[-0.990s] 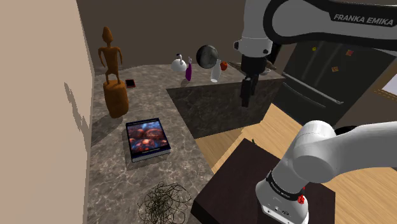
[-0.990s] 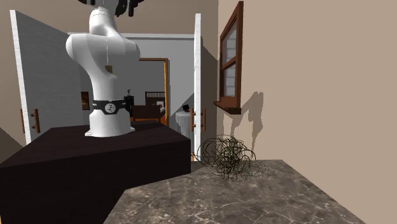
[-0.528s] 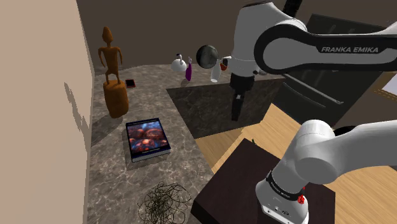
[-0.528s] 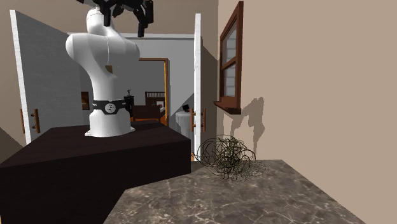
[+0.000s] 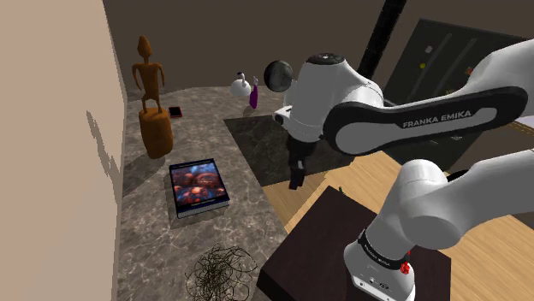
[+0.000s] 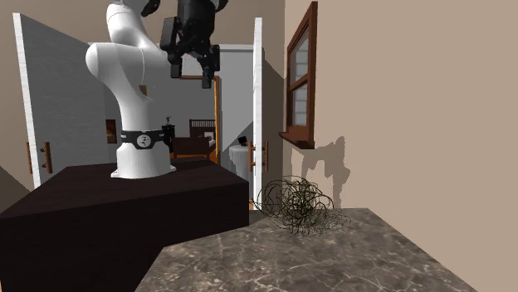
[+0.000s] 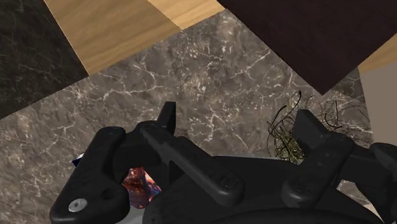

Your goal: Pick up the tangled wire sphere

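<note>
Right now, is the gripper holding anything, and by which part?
Nothing. The gripper hangs open in the air; the wire sphere lies untouched on the countertop.

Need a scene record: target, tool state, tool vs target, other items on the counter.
target: tangled wire sphere, dark strands, resting on the marbled counter beside the stand
tool state: tool open, holding nothing
tool vs target: raised well above the counter, apart from the sphere, no contact
other items: picture book lying flat; brown carved figure upright by the wall
</note>
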